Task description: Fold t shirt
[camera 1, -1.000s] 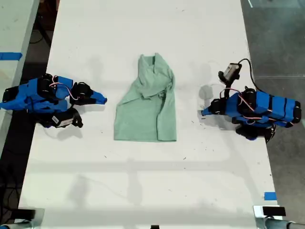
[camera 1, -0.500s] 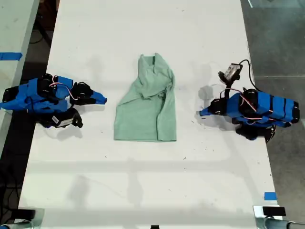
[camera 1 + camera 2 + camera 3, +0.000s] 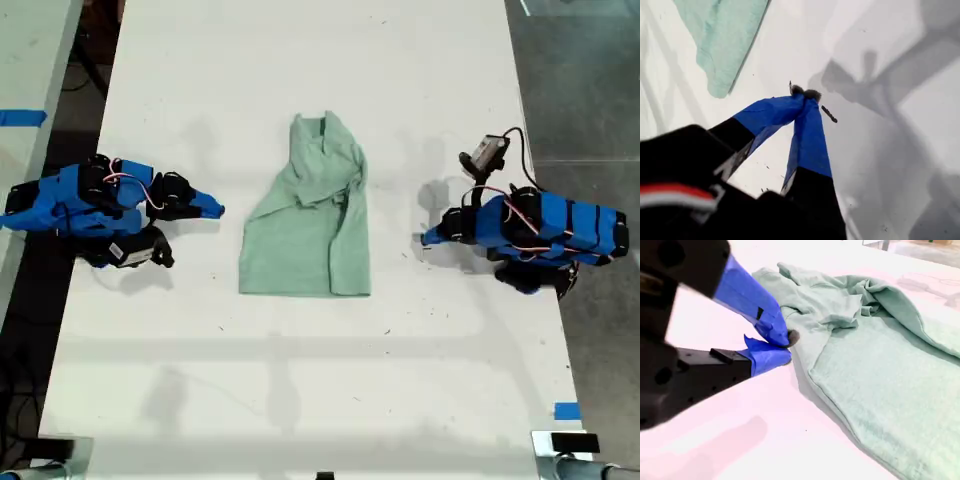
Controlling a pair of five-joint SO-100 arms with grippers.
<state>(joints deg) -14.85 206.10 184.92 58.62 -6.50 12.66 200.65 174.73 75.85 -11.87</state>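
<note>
The pale mint-green t shirt (image 3: 310,225) lies flat on the white table (image 3: 300,380), its bunched neck end toward the exterior view's top and its wide hem toward the bottom. My first gripper (image 3: 427,238) rests on the table to the exterior view's right of the shirt, shut and holding nothing. In the first wrist view its tips (image 3: 805,93) meet, and a corner of the shirt (image 3: 720,40) lies some way ahead. My second gripper (image 3: 217,210) lies at the exterior view's left, shut and holding nothing. In the second wrist view it (image 3: 787,346) sits just short of the shirt's edge (image 3: 880,355).
The table's long edges run close behind both arms in the exterior view. A dark floor lies beyond them. Blue tape marks (image 3: 566,410) sit at the exterior view's lower right, and another (image 3: 22,117) on the neighbouring surface at its left.
My first arm nudged slightly toward the shirt and back. The shirt and my second arm have not moved.
</note>
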